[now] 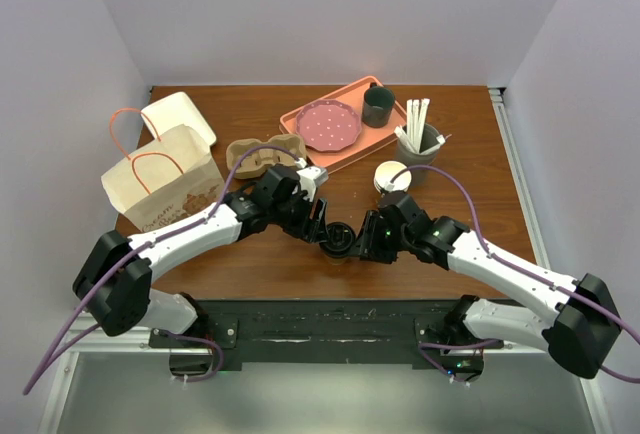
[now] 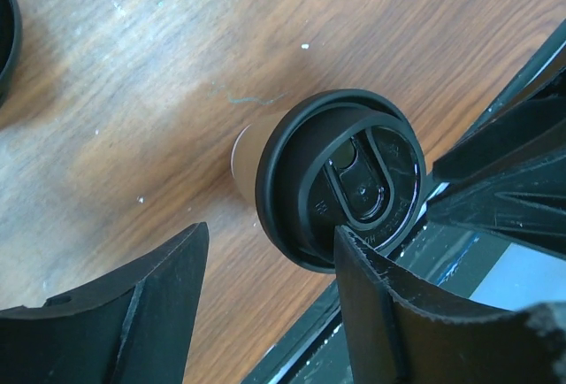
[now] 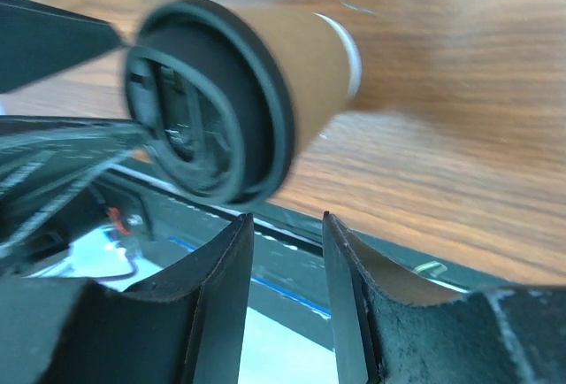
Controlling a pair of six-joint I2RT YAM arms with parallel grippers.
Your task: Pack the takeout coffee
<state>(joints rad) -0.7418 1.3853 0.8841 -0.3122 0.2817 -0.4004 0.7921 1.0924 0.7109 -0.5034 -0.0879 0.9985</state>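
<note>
Presently: takeout coffee (image 1: 338,238) at the near middle of the table (image 1: 250,269), flanked by both grippers.
Cup seemingly upright, long axis vertical, black lid (image 2: 340,176) uppermost. Left gripper (image 2: 268,241) jaws half spread, empty, cup just beyond the tips, one finger (image 2: 389,313) touching the lid rim. Right gripper (image 3: 285,218) jaws narrowly parted, empty, cup beyond them too. Both arms judged about equally close. Paper bag (image 1: 160,182) stands farther off, far left, the likely destination.

Wooden table (image 1: 470,134). On it: paper bag (image 1: 165,189), white box (image 1: 180,114), cardboard cup carrier (image 1: 262,157), pink tray (image 1: 293,119), stack of paper cups (image 1: 392,176), grey pot of sticks (image 1: 422,142), lidded coffee cup (image 1: 338,239).
</note>
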